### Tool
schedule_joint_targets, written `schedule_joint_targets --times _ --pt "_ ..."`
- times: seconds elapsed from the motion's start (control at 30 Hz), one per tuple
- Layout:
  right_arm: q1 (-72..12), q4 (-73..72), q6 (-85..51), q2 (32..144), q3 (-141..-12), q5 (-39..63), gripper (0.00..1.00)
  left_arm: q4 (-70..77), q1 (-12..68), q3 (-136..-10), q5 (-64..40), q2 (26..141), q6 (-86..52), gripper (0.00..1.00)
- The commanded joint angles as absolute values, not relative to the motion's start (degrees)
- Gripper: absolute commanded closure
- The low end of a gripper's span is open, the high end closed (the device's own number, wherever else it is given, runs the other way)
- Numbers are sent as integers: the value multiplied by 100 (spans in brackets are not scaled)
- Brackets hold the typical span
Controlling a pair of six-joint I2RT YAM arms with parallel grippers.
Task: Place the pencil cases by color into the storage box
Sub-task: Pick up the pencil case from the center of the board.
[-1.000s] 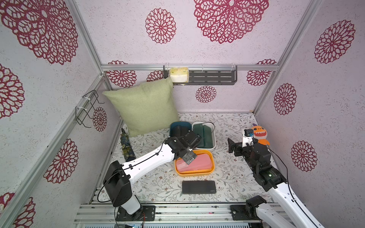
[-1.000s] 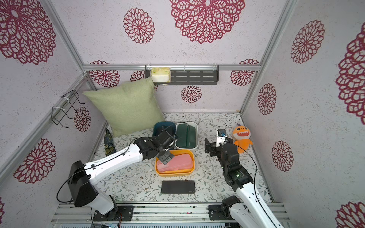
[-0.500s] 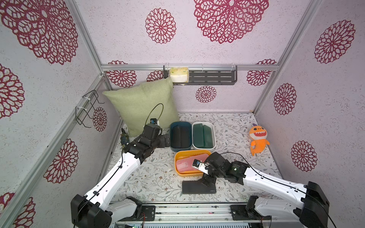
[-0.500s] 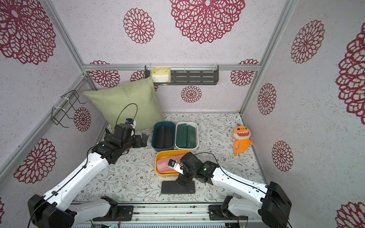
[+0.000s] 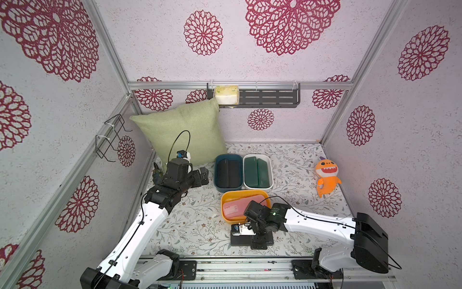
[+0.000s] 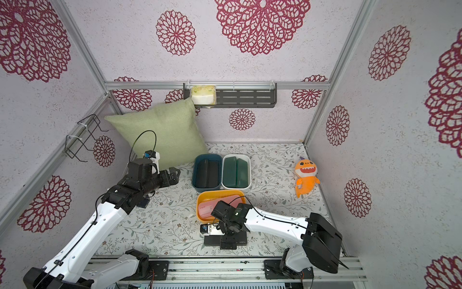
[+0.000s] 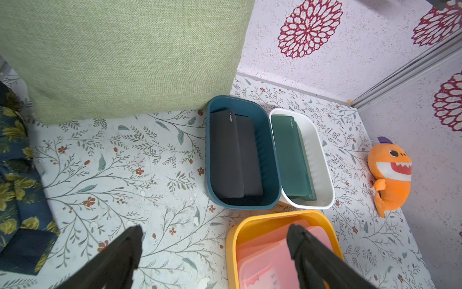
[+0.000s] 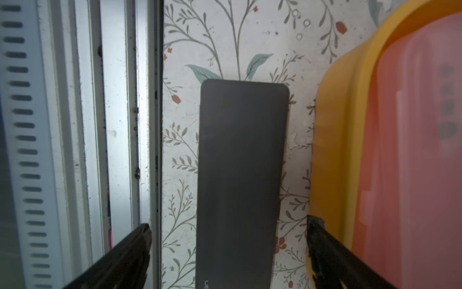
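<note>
While the loose black pencil case (image 8: 242,185) lies flat on the table (image 5: 195,225), just beside the yellow bin (image 8: 332,150) and parallel to the front rail (image 8: 117,125), your right gripper (image 8: 228,226) straddles it. Its fingers are spread wide, one on each side of the case. Neither touches it in the wrist view, so nothing is held. The bin-side finger (image 8: 322,240) is right up against the yellow wall; can't tell if it's in contact.

The case is in the same spot as a second ago. What changed:
- **Right arm:** a second ago it was folded back by the plush toy (image 5: 326,179). Half a second ago it had reached over the case. Now the wrist covers much of the case in both top views.
- **Left gripper (image 7: 215,229):** it was over the yellow bin a second ago. Now it's pulled back toward the pillow (image 5: 185,135), beside the blue bin (image 5: 215,172), above the table, fingers wide, empty.

You'll see the bins unchanged: pink cases (image 7: 270,260) are stacked in the yellow bin, two black cases (image 7: 226,155) show in the blue one, and green cases (image 7: 291,155) are in the white bin (image 7: 325,175). Blue and white sit side by side, with yellow just in front of them.
</note>
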State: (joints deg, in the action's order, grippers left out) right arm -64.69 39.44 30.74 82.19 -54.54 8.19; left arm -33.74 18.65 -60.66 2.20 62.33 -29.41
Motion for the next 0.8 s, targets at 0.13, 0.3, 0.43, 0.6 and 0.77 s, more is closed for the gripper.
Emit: schedule_joint_targets --times 0.13,0.3,0.43,0.6,0.77 --pt "-6553 3946 3009 8352 -5594 850 1 -3264 1808 -5971 -24 6145 -2815 3" --pt "-6557 3732 2745 8539 -5479 826 1 -3199 1804 -5849 -208 6098 -2738 3" --pt "-6560 3568 2637 8558 -5414 817 1 -3220 1810 -5845 -319 6059 -2659 3" --pt "-6565 3481 2594 8608 -5423 803 1 -3224 1807 -5811 -439 5981 -2596 3" --pt "-6567 3471 2519 8747 -5405 783 1 -3220 1809 -5756 -534 5927 -2602 3"
